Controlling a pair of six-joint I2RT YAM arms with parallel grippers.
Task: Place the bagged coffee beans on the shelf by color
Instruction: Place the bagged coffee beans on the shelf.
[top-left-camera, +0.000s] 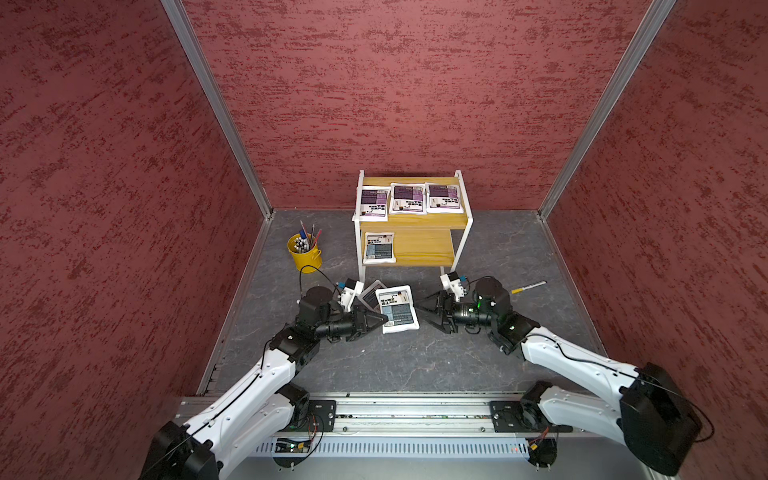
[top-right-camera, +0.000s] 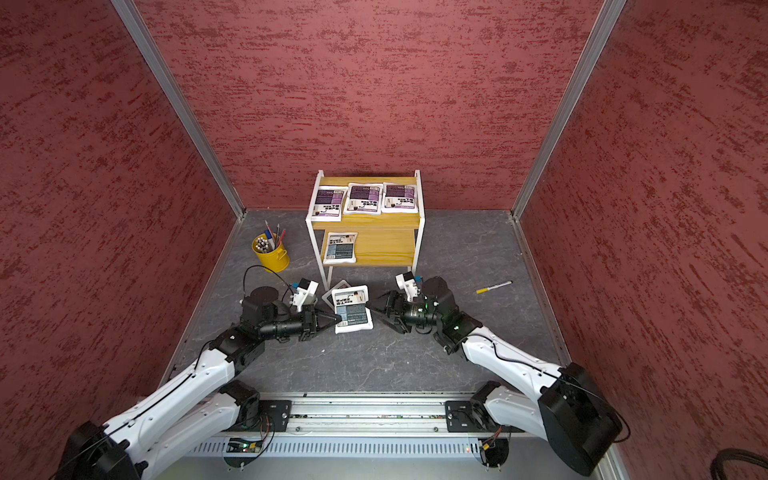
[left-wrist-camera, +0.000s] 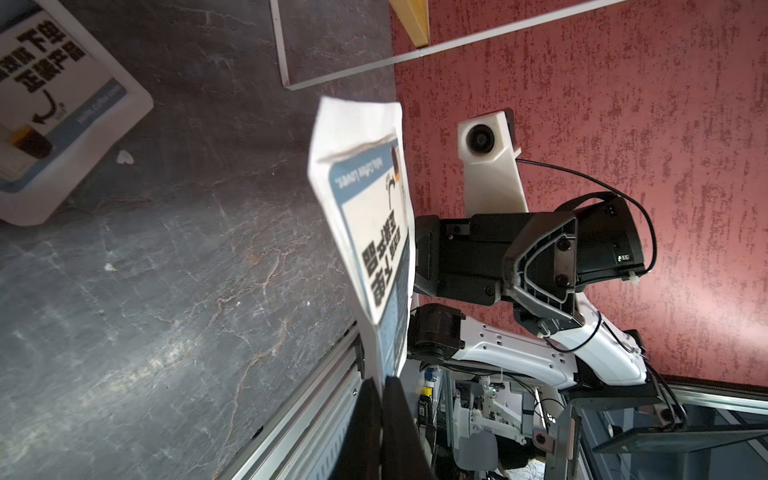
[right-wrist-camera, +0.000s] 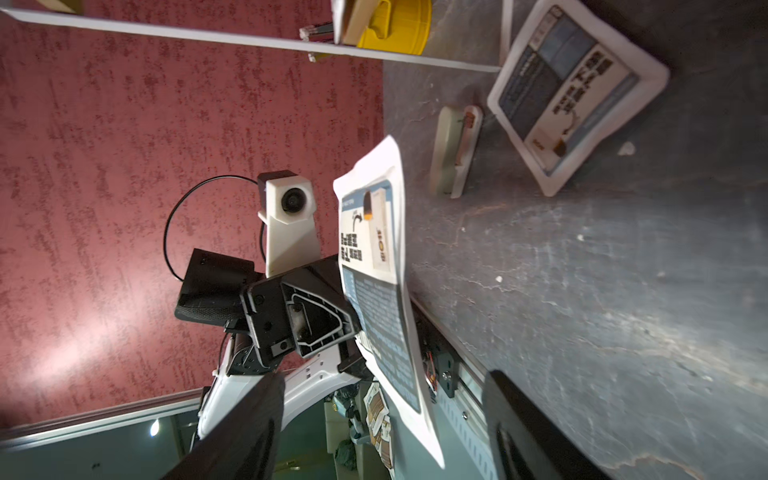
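Grey-blue print marks the held pouch (top-left-camera: 397, 309), and you have it pinched at one edge by the left gripper (top-left-camera: 384, 319), whose fingers (left-wrist-camera: 386, 415) press together on the white margin. It hangs clear of the dark grey table (top-left-camera: 395, 365), printed face up in both top views, just in front of the shelf (top-left-camera: 428, 247).

Your right gripper (top-left-camera: 424, 314) faces the pouch from the opposite side with its jaws spread wide. In the right wrist view the free edge of the pouch reaches in between the two fingers (right-wrist-camera: 249, 419). You cannot tell from these views whether either finger touches it.

On the table, partly under the held pouch as seen from above, lies a loose pouch (right-wrist-camera: 577, 91) with the same grey-blue label. Just beside it sits a long grey-green case (right-wrist-camera: 455, 151).

On the shelf's upper board you see three purple ones in a row: the left purple pouch (top-left-camera: 372, 203), the middle purple pouch (top-left-camera: 408, 198) and the right purple pouch (top-left-camera: 444, 198). On the lower board, at its left end, lies the shelved grey-blue pouch (top-left-camera: 379, 248).

A yellow bucket (top-left-camera: 304, 255) of pens stands on the shelf's left. A yellow-tipped marker (top-left-camera: 528, 286) lies on the table behind your right arm.
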